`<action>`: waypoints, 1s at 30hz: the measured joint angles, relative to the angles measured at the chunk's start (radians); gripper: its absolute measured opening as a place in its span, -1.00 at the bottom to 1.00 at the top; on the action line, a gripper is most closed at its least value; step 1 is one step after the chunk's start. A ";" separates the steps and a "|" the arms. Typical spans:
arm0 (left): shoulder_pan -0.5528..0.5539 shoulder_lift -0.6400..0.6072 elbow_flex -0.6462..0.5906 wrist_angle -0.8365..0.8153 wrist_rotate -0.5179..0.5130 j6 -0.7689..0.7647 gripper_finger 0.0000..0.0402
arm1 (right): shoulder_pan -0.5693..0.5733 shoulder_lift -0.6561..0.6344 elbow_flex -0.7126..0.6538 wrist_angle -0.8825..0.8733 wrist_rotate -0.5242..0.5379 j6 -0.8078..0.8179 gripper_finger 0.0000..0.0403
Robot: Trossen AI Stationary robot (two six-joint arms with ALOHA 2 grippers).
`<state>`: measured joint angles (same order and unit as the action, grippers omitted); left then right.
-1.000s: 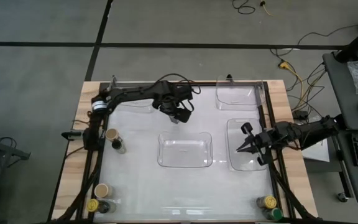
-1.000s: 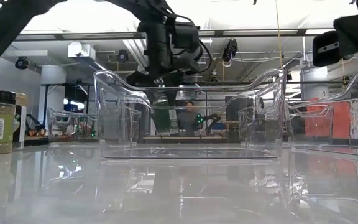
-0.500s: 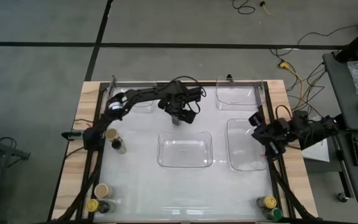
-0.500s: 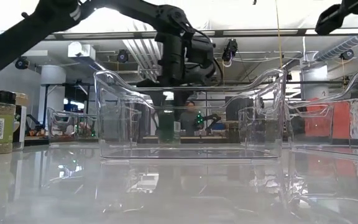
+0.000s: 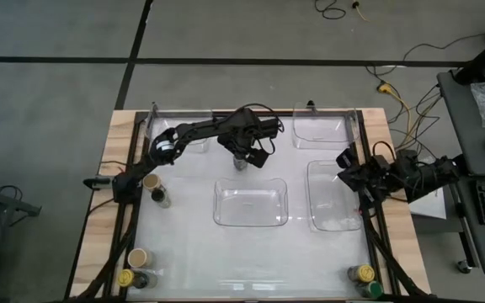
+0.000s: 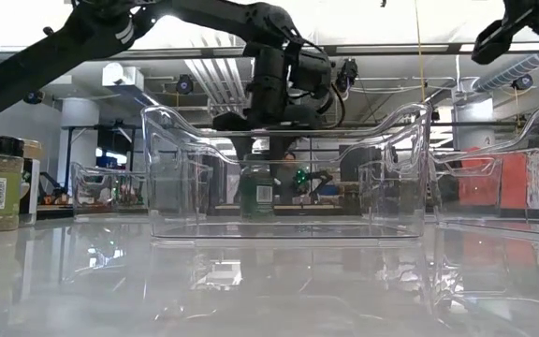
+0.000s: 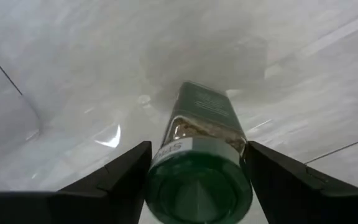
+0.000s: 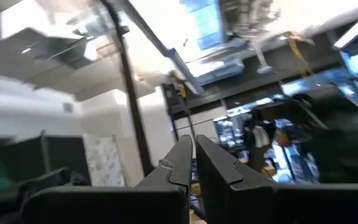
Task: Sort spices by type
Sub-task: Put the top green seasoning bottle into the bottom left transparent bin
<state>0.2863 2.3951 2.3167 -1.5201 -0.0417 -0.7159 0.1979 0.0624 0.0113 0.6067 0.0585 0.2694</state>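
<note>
The white table (image 5: 192, 244) carries clear trays (image 5: 251, 204) and spice jars (image 5: 156, 190).

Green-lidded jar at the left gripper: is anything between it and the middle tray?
No. In the high view only bare table lies between the green-lidded jar, under the left gripper, and the middle tray.

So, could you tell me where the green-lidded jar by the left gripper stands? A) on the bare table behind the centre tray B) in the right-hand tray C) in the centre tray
A: the green-lidded jar stands upright on the table, behind the centre tray, between the left gripper's parted fingers.
</note>
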 joint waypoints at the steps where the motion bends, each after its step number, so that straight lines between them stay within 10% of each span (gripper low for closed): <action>1: 0.000 0.000 0.008 -0.001 0.000 0.000 0.22 | 0.000 0.000 0.000 -0.003 0.025 0.024 -0.94; 14: -0.007 -0.018 0.039 -0.051 0.006 0.114 0.24 | 0.000 0.088 0.020 -0.076 0.133 0.139 -0.43; 30: -0.041 -0.123 0.039 -0.048 -0.068 0.346 0.24 | -0.011 0.715 0.417 -0.182 0.394 -0.059 0.45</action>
<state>0.2452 2.2721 2.3554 -1.5684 -0.1092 -0.3699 0.1873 0.7778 0.4287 0.4244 0.4525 0.2104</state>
